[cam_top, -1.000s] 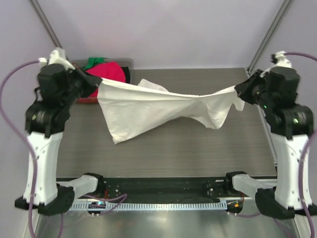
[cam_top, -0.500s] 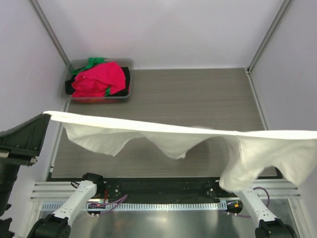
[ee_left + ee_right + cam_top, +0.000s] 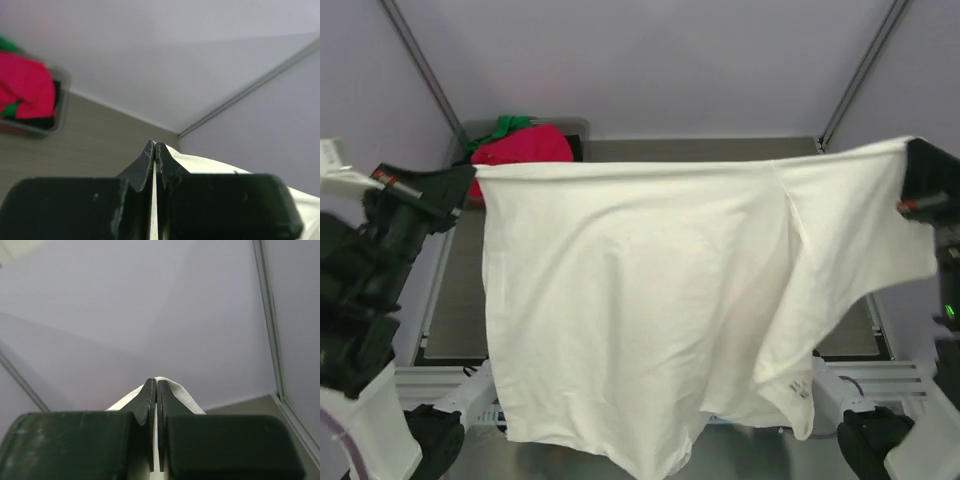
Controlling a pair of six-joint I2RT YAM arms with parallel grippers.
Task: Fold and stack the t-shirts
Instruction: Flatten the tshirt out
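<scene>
Cream-white t-shirt (image 3: 640, 300) hangs spread above the counter (image 3: 720, 150), its top corners clamped in the left claw (image 3: 155, 149) and right claw (image 3: 156, 384). Either thin pinch could slip and drop a corner, and the loose hem may bunch on landing. A pink-red t-shirt (image 3: 525, 146) sits in the far-left bin (image 3: 560, 122).

Four tees in sight, counted by colour; one white tee (image 3: 640, 300), one pink tee (image 3: 525, 148), one green tee (image 3: 505, 126), one dark tee (image 3: 575, 148), the last mostly hidden; three of the four in the bin (image 3: 570, 124), one outside it; one bin only; two arms, a left arm (image 3: 365, 290) and a right arm (image 3: 932, 178); two grippers, a left gripper (image 3: 155, 146) and a right gripper (image 3: 154, 382); two fingers on each, four altogether; one table (image 3: 720, 150); two metal posts, a left post (image 3: 420, 70) and a right post (image 3: 863, 70), one at each far corner.
</scene>
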